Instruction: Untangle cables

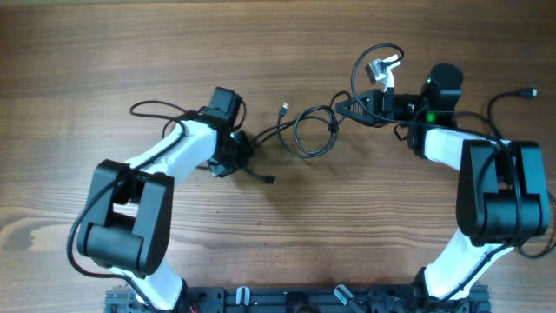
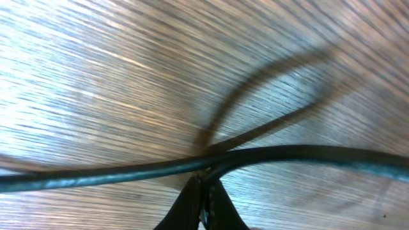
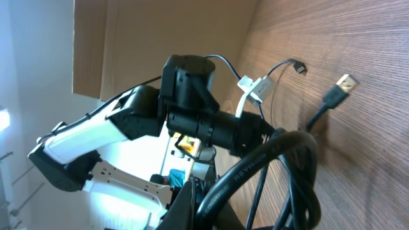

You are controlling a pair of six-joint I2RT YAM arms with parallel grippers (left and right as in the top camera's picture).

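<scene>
Thin black cables (image 1: pixel 300 143) lie looped mid-table between the two arms, with a silvery plug (image 1: pixel 285 109) at the far side and a small black plug end (image 1: pixel 270 180) nearer the front. My left gripper (image 1: pixel 246 148) is shut on one strand; in the left wrist view the cable (image 2: pixel 128 171) crosses just over the pinched fingertips (image 2: pixel 203 191). My right gripper (image 1: pixel 339 110) points left, shut on the coil's right side. In the right wrist view a thick printed cable (image 3: pixel 255 165) lies against its finger (image 3: pixel 188 204), and a gold-tipped plug (image 3: pixel 345 83) rests on the wood.
A white wrist camera with a thin cable loop sits behind the right gripper; the left arm's shows in the right wrist view. Another cord end (image 1: pixel 524 91) lies far right. A dark rail (image 1: pixel 304 300) runs along the front edge.
</scene>
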